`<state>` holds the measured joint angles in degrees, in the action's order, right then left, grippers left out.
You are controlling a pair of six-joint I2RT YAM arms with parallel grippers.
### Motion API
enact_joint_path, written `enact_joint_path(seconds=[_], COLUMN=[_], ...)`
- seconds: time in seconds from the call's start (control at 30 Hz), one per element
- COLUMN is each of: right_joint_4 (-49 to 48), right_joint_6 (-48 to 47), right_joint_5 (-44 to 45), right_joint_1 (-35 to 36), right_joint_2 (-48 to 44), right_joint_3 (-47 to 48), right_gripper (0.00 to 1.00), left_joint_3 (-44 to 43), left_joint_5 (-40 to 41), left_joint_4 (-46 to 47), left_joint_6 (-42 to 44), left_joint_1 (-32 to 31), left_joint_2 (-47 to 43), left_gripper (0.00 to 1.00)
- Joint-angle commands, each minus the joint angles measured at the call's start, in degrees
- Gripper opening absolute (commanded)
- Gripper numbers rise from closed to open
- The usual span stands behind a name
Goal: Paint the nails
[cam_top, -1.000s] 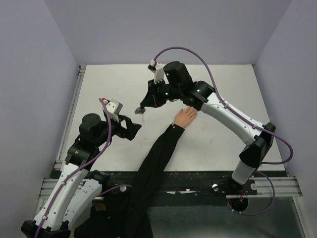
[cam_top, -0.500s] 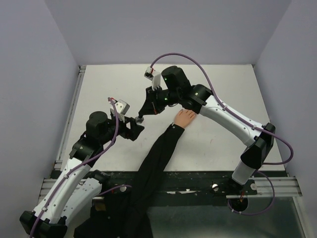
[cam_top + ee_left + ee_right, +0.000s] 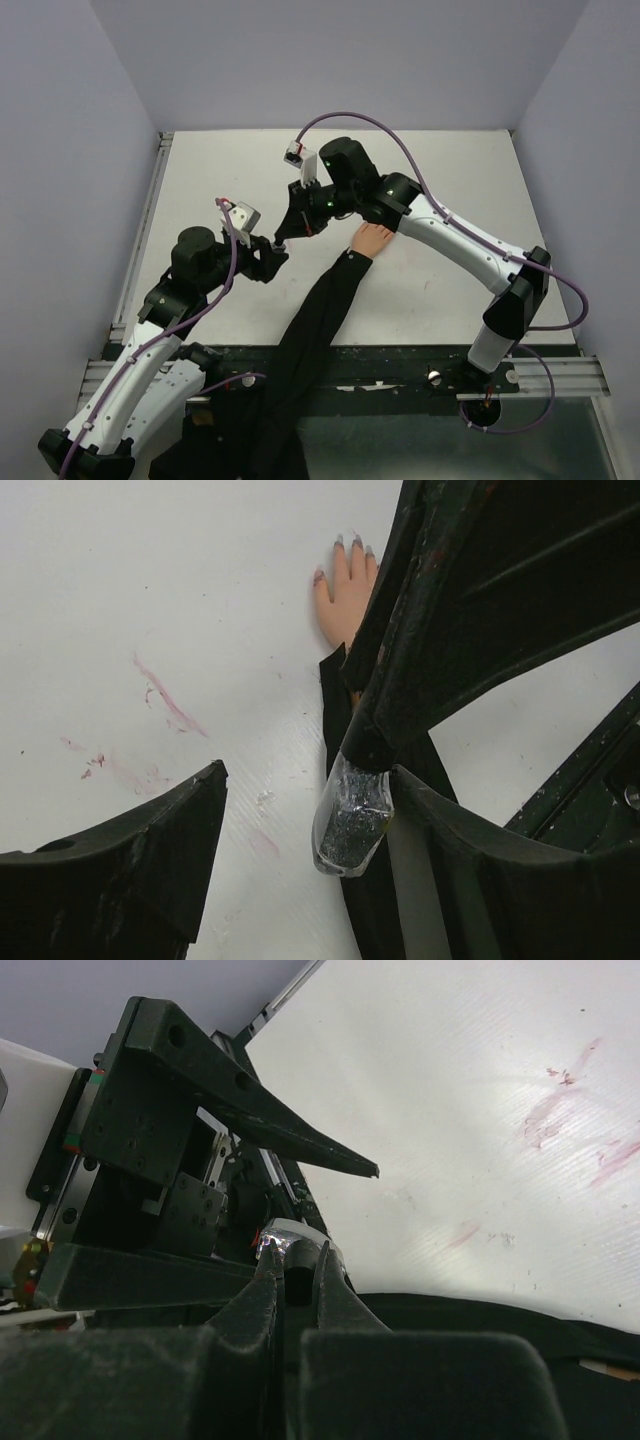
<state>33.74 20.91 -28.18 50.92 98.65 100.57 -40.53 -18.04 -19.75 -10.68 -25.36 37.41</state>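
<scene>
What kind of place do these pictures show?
Most likely a robot test cell in a laboratory: a white table enclosed by plain lavender walls, a left arm and a right arm bolted at its near edge, and a fake hand in a black sleeve lying on it.

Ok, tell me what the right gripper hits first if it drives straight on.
The small bottle: the right gripper appears closed on its black cap, between the left gripper's open fingers. Behind that, probably the left gripper's body.
</scene>
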Motion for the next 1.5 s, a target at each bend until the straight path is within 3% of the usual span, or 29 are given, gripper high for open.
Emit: enact_joint_path(seconds=[0.0,0.1,0.17,0.37,0.6,0.83,1.3,1.43,1.47], right_joint_4=[-2.01,-2.09,-2.97,-3.15,-2.71,-2.10,-2.36,-4.11,-4.99], right_joint_6=[1.07,1.24,1.50,1.59,1.15,0.63,0.10,-0.78,-1.21], right_joint_5=[-2.93,-3.10,-2.49,0.32,2.78,3.93,5.33,4.02,2.97], right_joint_1=[0.94,1.20,1.12,1.12,1.12,1.12,1.20,1.20,1.20], right_joint_2=[1.54,2.16,1.72,0.84,-0.21,-1.09,-1.97,-2.85,-3.20], right_joint_3=[0.32,0.59,0.24,0.15,-0.11,-0.12,-0.73,-2.39,-3.27], right_gripper=[0.01,0.01,0.01,0.01,0.01,0.01,0.01,0.01,0.01], left_joint_3=[-0.16,0.28,0.37,0.28,0.37,0.19,0.19,0.02,0.10], left_joint_5=[-0.41,-1.55,-1.99,-4.01,-6.13,-4.72,-6.04,-5.95,-5.78], left_joint_4=[1.82,2.43,2.61,2.61,2.61,1.91,1.99,1.99,1.99], left_joint_6=[-0.31,-0.40,-0.40,-0.40,-0.40,-0.13,0.13,0.22,0.22], left_joint_1=[-0.39,-0.39,-0.39,-0.39,-0.39,-0.39,-0.47,-0.47,-0.47], left_joint_2=[-0.58,-1.20,-1.46,-1.37,-1.28,-1.11,-1.11,-1.63,-1.98], left_gripper=[0.71,0.58,0.55,0.57,0.68,0.66,0.26,0.02,0.00])
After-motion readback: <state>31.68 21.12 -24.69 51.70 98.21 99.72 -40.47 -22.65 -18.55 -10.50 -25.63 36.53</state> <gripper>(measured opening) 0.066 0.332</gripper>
